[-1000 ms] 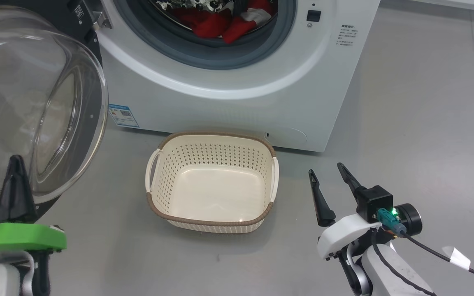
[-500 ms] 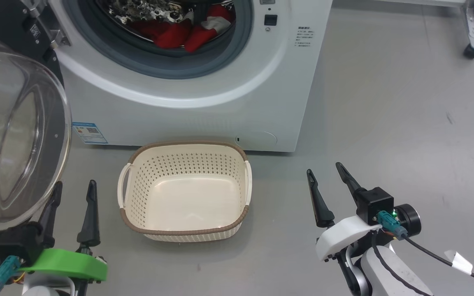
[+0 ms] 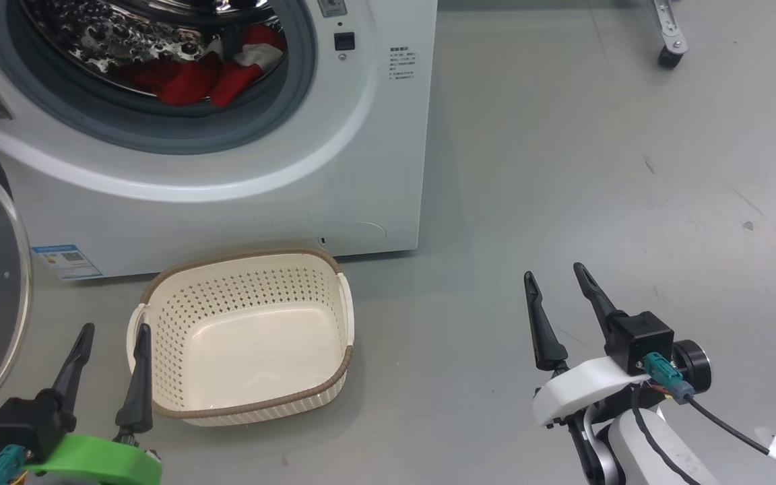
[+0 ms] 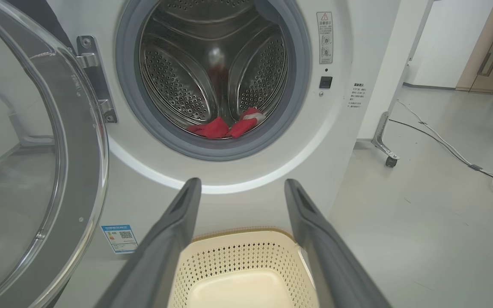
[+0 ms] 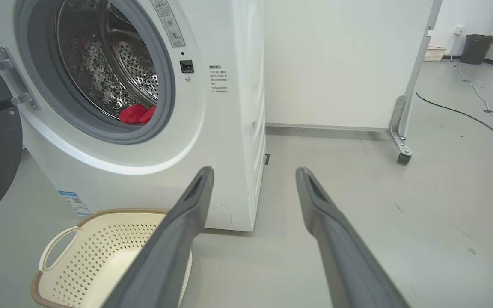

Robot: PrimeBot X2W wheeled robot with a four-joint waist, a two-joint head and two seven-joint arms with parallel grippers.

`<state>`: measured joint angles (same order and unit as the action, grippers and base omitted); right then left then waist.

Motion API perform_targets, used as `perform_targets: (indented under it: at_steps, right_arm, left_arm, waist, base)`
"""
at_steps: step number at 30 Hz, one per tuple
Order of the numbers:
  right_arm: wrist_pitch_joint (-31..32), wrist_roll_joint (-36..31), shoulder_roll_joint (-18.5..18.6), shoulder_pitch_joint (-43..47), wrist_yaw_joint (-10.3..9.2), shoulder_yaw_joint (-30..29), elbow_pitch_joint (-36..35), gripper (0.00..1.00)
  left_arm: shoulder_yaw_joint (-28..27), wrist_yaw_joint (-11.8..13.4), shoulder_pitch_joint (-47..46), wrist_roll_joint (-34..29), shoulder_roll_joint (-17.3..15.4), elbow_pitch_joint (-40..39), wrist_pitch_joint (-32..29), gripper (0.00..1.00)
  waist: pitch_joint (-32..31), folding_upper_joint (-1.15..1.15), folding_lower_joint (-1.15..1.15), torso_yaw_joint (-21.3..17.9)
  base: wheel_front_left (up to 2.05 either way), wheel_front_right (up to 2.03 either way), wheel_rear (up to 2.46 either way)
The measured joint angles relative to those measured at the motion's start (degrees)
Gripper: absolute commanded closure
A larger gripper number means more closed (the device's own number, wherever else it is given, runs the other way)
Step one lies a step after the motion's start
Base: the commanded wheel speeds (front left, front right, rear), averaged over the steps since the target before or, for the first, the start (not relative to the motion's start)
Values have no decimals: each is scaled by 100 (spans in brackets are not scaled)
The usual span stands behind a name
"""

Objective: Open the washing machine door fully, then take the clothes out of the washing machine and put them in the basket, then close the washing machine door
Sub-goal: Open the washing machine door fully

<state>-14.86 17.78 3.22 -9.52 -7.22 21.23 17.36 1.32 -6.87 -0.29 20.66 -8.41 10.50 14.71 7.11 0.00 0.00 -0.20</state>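
Standing wide open at the left, the washing machine door (image 4: 28, 162) was cut off by the frame. The left gripper (image 3: 116, 328) had its fingers apart and empty, just beside the basket (image 3: 246, 296). The clothes (image 3: 189, 81) lay low inside the washing machine (image 3: 226, 195). They looked soft and light, probably best pinched at a raised fold, and how many there were I could not tell. The right gripper (image 3: 554, 271) was also spread and empty.

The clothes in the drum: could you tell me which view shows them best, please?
The head view: the clothes look largest there, white trim visible. The left wrist view shows them smaller, straight on; the right wrist view, a small oblique red patch.
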Motion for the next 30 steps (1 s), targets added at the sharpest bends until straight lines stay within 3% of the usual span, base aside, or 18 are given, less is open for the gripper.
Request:
perform_targets:
  at_steps: [8,30]
  right_arm:
    - [0,-135,-8,207,0,-379,-248,0]
    - [0,-332,-44,453,0,-681,-403,0]
  left_arm:
    - [-213,-1,149,-169,27,29,0,0]
    - [-617,-1,210,-361,162,171,0,0]
  waist:
    - [-99,0,0,-247]
    - [-175,0,0,-94]
  base:
    - [0,0,0]
    - [0,0,0]
